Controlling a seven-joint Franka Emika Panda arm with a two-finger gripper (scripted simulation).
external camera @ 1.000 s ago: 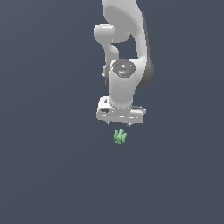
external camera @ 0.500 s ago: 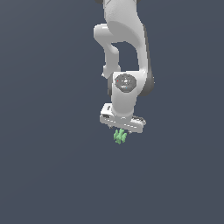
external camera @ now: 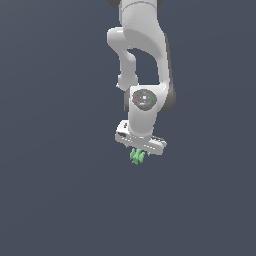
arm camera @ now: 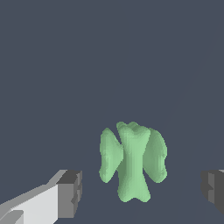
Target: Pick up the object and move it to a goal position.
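The whole arm (external camera: 142, 75) is seen from a distance in the exterior view. The green object (arm camera: 132, 161) is viewed closely between the fingers (arm camera: 70, 194); it is shared by both views (external camera: 137, 156).

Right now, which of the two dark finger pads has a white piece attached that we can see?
In the wrist view, this pad: a white finger runs off from it. The other pad is cut off at the frame edge. The green object sits between them, untouched.

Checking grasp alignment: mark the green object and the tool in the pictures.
green object (arm camera: 132, 162), wrist view, on its middle lobe.
tool (arm camera: 140, 192), wrist view, midway between its fingertips.
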